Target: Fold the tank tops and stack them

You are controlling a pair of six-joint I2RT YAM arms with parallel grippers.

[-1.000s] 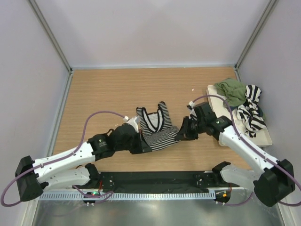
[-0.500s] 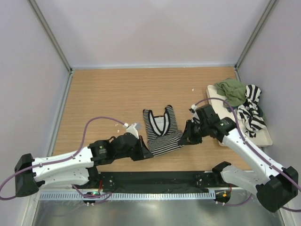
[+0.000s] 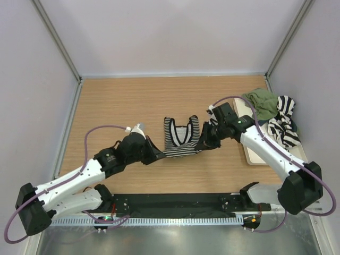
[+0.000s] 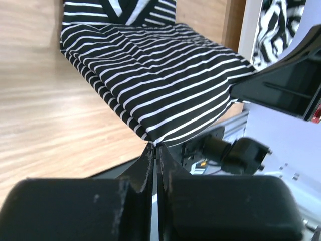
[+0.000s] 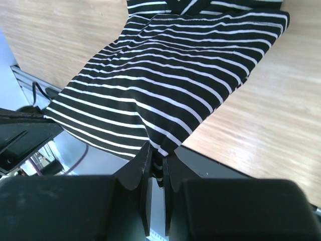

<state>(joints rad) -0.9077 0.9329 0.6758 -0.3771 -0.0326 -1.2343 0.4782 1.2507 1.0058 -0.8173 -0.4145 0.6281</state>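
**Thin corner grips could spoil the fold**

The pinstriped tank top (image 3: pixel 179 139) is at the middle of the wooden table (image 3: pixel 117 106). Its straps lie flat and its lower half is lifted off the wood. The left gripper (image 4: pixel 154 153) is pinched closed on one hem corner, and the right gripper (image 5: pixel 156 155) is closed on the other. Each grip takes only a little cloth, so a corner can slip out. If one gripper moves ahead of the other, the fold will probably land crooked or wrinkled. The olive green tank top (image 3: pixel 263 103) and the broad-striped tank top (image 3: pixel 282 127) lie crumpled on the cream tray (image 3: pixel 254 155), not yet folded.
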